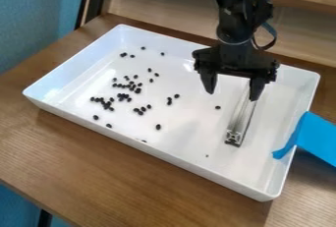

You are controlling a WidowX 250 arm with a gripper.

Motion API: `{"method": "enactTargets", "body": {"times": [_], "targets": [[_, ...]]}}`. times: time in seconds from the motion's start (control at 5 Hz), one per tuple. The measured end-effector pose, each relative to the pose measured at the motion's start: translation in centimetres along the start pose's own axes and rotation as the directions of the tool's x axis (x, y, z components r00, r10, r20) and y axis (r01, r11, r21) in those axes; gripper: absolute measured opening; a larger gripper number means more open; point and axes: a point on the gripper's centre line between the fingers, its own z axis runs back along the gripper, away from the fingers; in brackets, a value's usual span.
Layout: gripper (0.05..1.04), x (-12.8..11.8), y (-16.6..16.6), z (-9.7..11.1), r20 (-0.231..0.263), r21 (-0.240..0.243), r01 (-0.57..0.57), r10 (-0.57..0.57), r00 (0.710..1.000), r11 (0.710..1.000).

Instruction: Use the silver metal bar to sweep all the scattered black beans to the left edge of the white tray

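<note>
From the camera view, the gripper (233, 87) hangs with its fingers spread apart and nothing between them, one finger by the upper end of the slotted aluminium bar (242, 120). The bar lies toward the right side of the white tray (151, 151); black beans (158, 127) are scattered mostly over the left half. The handling looks barely begun, with bar and beans seemingly all left to deal with. The raised rim, with blue tape (316, 140) over its right edge, limits sideways room; the middle offers more.

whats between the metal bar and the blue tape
In the camera view, between the metal bar and the blue tape lie bare floor and the side wall of the white tray.
</note>
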Motion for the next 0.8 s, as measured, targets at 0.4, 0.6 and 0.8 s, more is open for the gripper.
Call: {"method": "enactTargets", "body": {"times": [0.4,0.6,0.8], "targets": [[0.999,-0.5,-0.5,-1.2,-0.015,-0.026,-0.041,0.04,0.999,0.999],[0.999,0.3,-0.3,-1.0,-0.007,-0.048,-0.079,0.079,0.997,0.996],[0.999,0.5,0.2,-2.1,-0.025,-0.033,-0.097,0.096,0.995,0.995]]}}
